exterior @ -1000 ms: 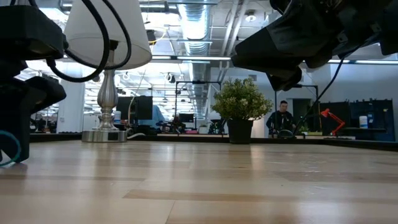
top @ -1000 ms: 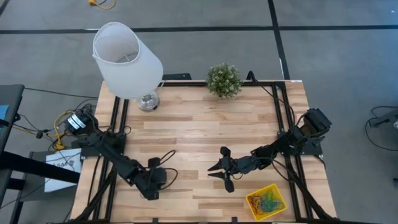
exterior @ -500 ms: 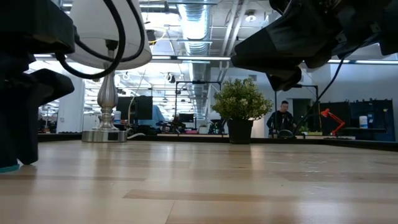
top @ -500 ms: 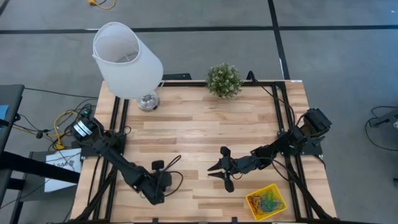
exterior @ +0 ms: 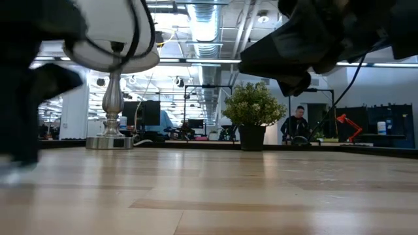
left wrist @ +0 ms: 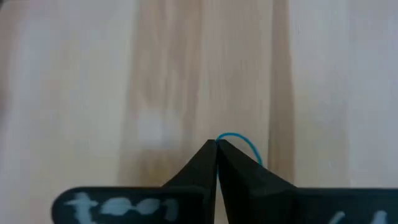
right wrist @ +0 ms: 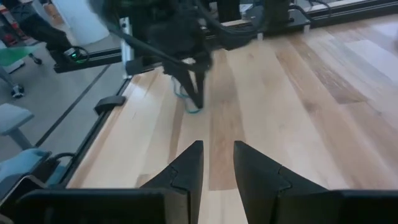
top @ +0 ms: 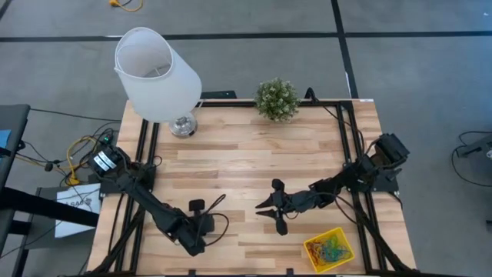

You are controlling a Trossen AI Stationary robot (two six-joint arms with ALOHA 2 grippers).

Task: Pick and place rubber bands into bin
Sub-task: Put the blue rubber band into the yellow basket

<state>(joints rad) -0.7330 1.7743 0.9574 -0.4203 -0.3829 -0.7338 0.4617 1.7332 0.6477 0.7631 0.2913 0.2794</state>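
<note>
We read this as the pick step of one more cycle. The wooden surface [top: 254, 154] carries a lamp [top: 157, 75] and a potted plant [top: 277, 99] along its far edge, both well apart from the bin [top: 329, 250], our landmark, which sits at the near right corner with a tangle of rubber bands [top: 328, 248] already lying in it. The left gripper [left wrist: 216, 148] is down at the surface, well to the left of the bin near the front edge, its jaws pressed fully together on a thin blue band [left wrist: 244, 142]; a short arc of the loop shows just past the tips. The right gripper [right wrist: 217, 163] hovers between that grip and the bin, nearer the grip, its jaws partly open and holding nothing. We judge the next move to be a lift clear of the wood, then a carry rightward to the right gripper, which closes on the band as the left jaws part. The band is thin and floppy, so we would check that it comes up with the jaws rather than slipping out.
</note>
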